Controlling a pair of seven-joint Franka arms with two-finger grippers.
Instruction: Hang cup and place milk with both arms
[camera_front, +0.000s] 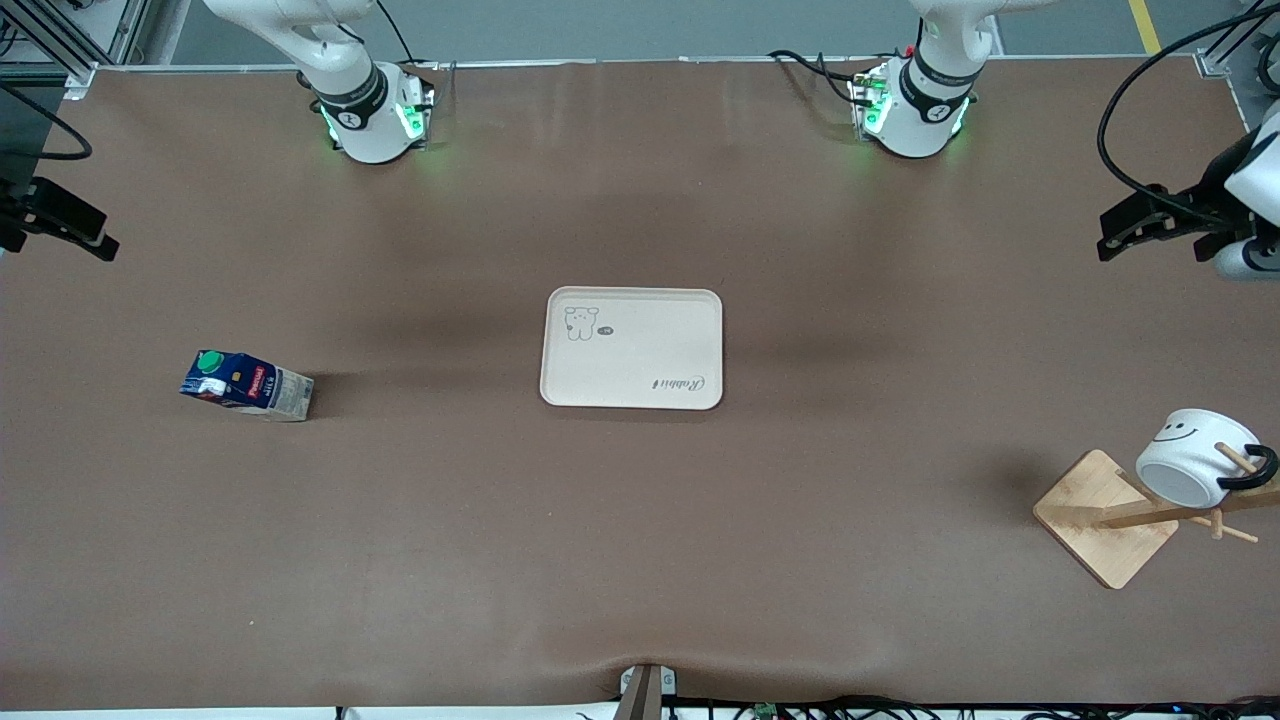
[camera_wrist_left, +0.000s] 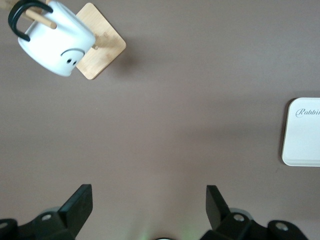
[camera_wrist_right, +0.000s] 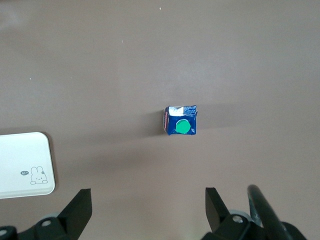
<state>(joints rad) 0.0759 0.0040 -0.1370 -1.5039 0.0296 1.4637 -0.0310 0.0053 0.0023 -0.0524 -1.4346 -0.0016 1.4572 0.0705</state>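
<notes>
The white cup (camera_front: 1190, 455) with a black smiley face hangs by its black handle on a peg of a wooden rack (camera_front: 1095, 515), near the left arm's end of the table. It also shows in the left wrist view (camera_wrist_left: 57, 42). The dark-blue milk carton (camera_front: 245, 385) with a green cap stands on the table toward the right arm's end, and shows in the right wrist view (camera_wrist_right: 181, 121). My left gripper (camera_front: 1115, 235) (camera_wrist_left: 149, 200) is open and empty above bare table. My right gripper (camera_front: 95, 235) (camera_wrist_right: 148, 202) is open and empty above bare table, apart from the carton.
A cream rectangular tray (camera_front: 632, 348) with a small rabbit drawing lies at the table's middle, between the two arms' bases; its edge shows in both wrist views (camera_wrist_left: 302, 132) (camera_wrist_right: 22, 165). The rack's square wooden base (camera_wrist_left: 102, 47) sits on the brown tabletop.
</notes>
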